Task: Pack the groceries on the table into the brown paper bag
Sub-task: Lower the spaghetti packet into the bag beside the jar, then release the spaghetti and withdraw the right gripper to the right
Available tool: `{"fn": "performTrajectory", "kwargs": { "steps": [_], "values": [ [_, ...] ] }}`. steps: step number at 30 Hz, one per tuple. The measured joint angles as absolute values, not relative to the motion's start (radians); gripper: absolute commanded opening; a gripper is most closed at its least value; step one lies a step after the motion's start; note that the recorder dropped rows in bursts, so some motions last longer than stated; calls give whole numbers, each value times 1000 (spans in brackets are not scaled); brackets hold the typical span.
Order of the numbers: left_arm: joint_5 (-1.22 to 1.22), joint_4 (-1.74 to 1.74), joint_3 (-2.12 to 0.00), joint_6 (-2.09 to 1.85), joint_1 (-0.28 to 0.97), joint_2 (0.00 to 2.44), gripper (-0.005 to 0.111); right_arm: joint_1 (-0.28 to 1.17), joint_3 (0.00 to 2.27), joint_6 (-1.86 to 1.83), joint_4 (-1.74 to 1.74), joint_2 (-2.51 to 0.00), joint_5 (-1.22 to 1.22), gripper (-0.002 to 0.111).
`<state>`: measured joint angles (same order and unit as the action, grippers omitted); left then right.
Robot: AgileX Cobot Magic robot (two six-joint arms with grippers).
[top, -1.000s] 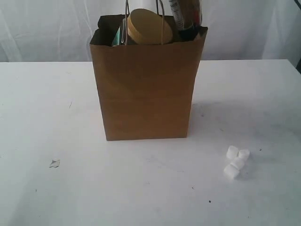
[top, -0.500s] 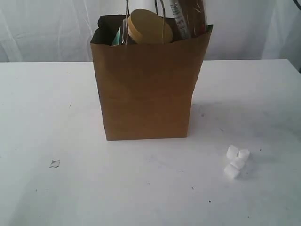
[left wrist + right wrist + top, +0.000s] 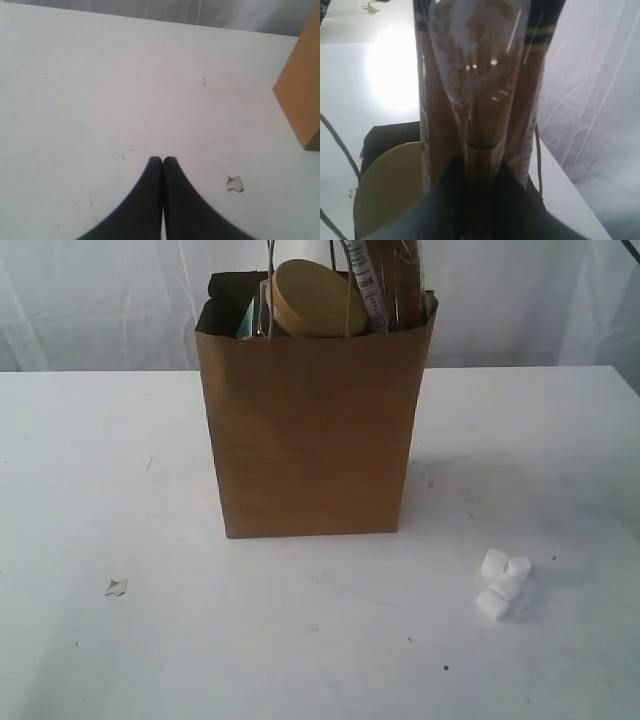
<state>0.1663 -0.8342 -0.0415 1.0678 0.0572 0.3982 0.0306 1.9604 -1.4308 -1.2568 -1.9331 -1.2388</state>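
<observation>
The brown paper bag [image 3: 310, 430] stands upright at the middle of the table [image 3: 90, 490]. A tan-lidded nut jar [image 3: 308, 298] pokes out of its top. The spaghetti packet [image 3: 388, 285] stands in the bag's right side, its upper end out of frame. In the right wrist view my right gripper [image 3: 480, 172] is shut on the spaghetti packet [image 3: 475, 75], above the jar's tan lid [image 3: 390, 185]. White marshmallows [image 3: 503, 582] lie on the table right of the bag. My left gripper [image 3: 162, 160] is shut on nothing, low over bare table, away from the bag's corner [image 3: 302, 95].
A small scrap [image 3: 116, 587] lies on the table front left, also seen as a scrap [image 3: 234, 184] beside my left fingers. White curtains [image 3: 100, 300] hang behind the table. The bag's loop handles [image 3: 270, 280] rise beside the jar.
The spaghetti packet has tilted and shifted leftward inside the bag's mouth, and the bag's right top edge has settled back. The marshmallows and scrap have not moved.
</observation>
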Motion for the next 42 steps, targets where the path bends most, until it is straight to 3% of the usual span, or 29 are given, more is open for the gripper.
{"fn": "performTrajectory", "kwargs": {
  "steps": [8, 14, 17, 35, 42],
  "values": [
    [166, -834, -41, 1068, 57, 398, 0, 31, 1960, -1387, -1234, -1933, -1237, 4],
    [166, -834, -41, 1068, 57, 398, 0, 31, 1960, -1371, -1198, -1933, -1237, 37],
    [166, -834, -41, 1068, 57, 398, 0, 31, 1960, -1364, -1217, -1928, -1226, 47],
    [166, -834, -41, 1068, 57, 398, 0, 31, 1960, -1363, -1236, -1922, -1222, 47],
    [166, -834, -41, 1068, 57, 398, 0, -48, 1960, -1351, -1236, -1915, -1222, 47]
  ]
}}
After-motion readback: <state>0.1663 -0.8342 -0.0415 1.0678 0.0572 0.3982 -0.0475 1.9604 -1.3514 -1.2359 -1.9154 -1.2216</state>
